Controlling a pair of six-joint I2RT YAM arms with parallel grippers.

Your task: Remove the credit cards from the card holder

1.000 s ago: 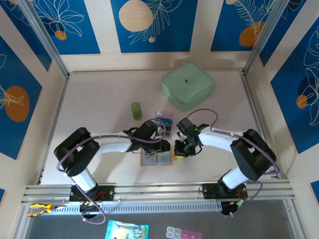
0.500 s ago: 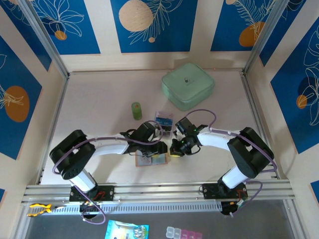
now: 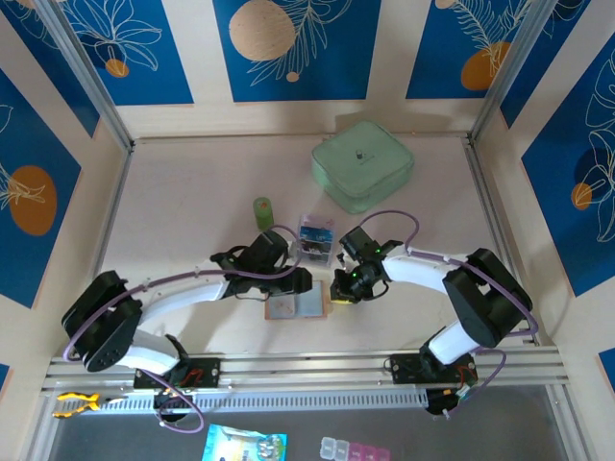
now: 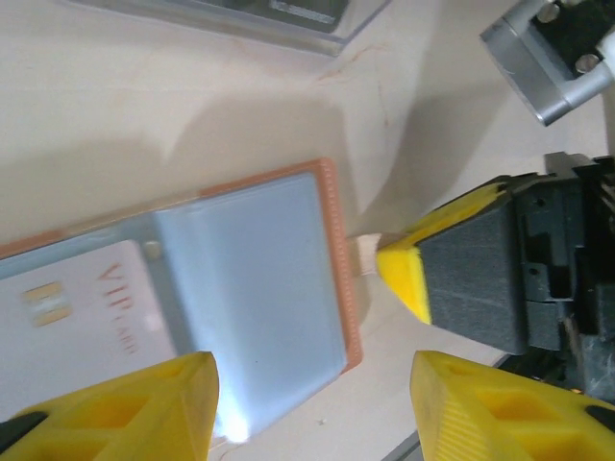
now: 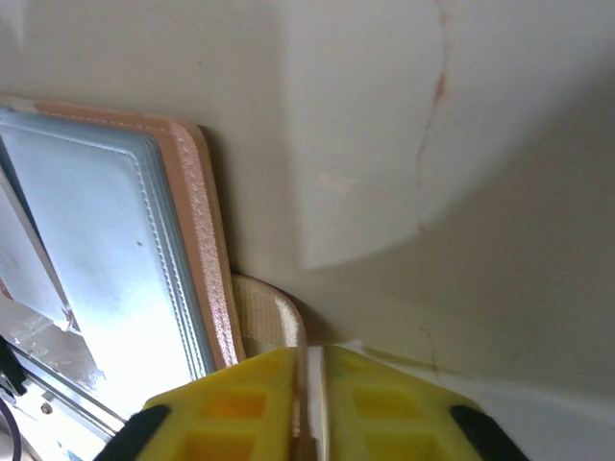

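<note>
Inspection of the working area. The card holder (image 3: 298,307) lies open and flat on the tabletop (image 3: 183,192), near the front edge between my two arms. Its long axis runs left to right across my front.

My left end effector (image 4: 307,389) hangs directly over the holder's grey-blue inside, released, fingers well apart with nothing between them. One of the credit cards (image 4: 91,312), pale with VIP lettering, sits in the panel at the left of the left wrist view, offset from the gap between my fingers.

My right end effector (image 5: 309,384) is at the holder's right edge, by a small tan tab (image 5: 272,317). Its jaws stand nearly together, with a thin slit between them. I cannot tell whether they pinch the tab or merely touch it.

Judgement: the left arm is nearer the card. The coming move turns on shifting along the holder's long axis towards that panel.

Compared with a second ago, my left arm has drawn back, its elbow swung leftward, and the holder has crept slightly left. The right arm has hardly moved.
</note>
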